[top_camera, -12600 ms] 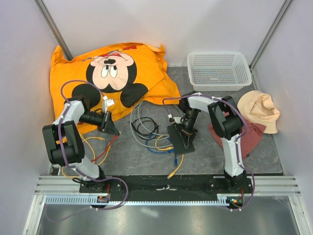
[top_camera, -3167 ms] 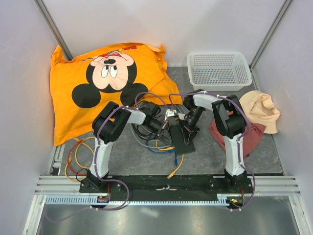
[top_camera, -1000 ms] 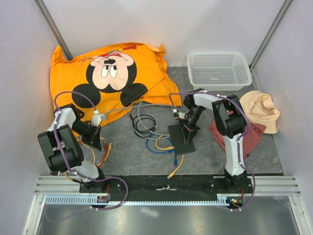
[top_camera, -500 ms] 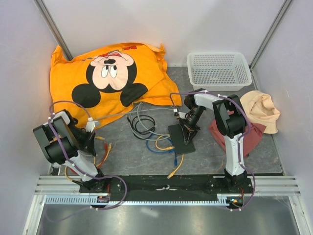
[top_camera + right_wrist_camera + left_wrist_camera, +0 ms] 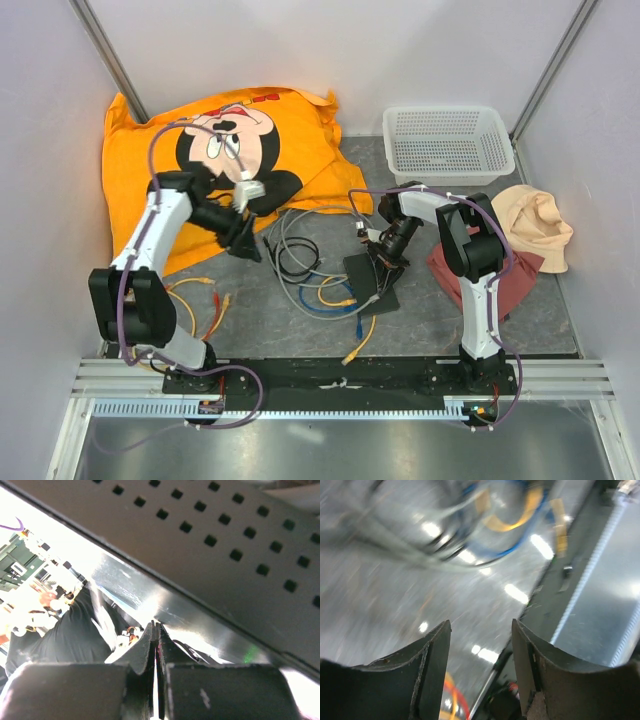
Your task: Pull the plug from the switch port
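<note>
The switch (image 5: 372, 285) lies mid-table, cables (image 5: 335, 298) at its near-left edge. The right gripper (image 5: 384, 256), pinched shut, presses it down: hold firm. Farther left, the left gripper (image 5: 243, 243) hangs open, empty — align with the plug, unclear from here, then pull straight.

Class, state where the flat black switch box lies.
In the top view, the flat matte-black switch box lies right of centre, beneath the right arm's fingers, beside the tangled coloured cables.

top: bright, even | left wrist: motion-blurred (streaky glare) | right wrist: overexposed left
</note>
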Controlling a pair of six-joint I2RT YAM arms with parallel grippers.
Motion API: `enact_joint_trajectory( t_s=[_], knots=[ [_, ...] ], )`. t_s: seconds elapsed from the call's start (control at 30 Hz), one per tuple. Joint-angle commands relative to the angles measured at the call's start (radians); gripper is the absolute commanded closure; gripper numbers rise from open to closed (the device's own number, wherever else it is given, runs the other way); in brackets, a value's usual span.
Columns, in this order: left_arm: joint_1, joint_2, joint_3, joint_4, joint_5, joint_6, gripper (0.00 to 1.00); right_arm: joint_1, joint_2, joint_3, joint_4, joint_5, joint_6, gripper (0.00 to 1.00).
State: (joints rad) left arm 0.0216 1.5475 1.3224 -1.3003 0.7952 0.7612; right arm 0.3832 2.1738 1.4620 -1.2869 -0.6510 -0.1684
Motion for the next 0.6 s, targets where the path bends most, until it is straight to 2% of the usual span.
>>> enact_joint_trajectory(
  t_s=[0.0,0.1,0.13,0.2,0.33,0.57],
  knots=[
    [-0.266,-0.007,0.073,0.117,0.136,-0.215,0.41,0.002,0.090,-0.046,0.374,0.220,-0.026,1.00],
    [-0.411,0.072,0.077,0.254,0.162,-0.348,0.43,0.003,0.093,-0.052,0.379,0.221,-0.028,1.00],
    [-0.434,0.101,0.093,0.319,0.176,-0.425,0.44,0.002,0.092,-0.054,0.379,0.221,-0.028,1.00],
    [-0.481,0.167,0.112,0.354,0.238,-0.468,0.44,0.003,0.093,-0.057,0.380,0.223,-0.028,1.00],
    [-0.541,0.314,0.155,0.421,0.268,-0.529,0.45,0.003,0.096,-0.054,0.379,0.229,-0.029,1.00],
    [-0.574,0.399,0.069,0.623,0.289,-0.643,0.45,0.003,0.090,-0.046,0.377,0.243,-0.029,1.00]
  ],
)
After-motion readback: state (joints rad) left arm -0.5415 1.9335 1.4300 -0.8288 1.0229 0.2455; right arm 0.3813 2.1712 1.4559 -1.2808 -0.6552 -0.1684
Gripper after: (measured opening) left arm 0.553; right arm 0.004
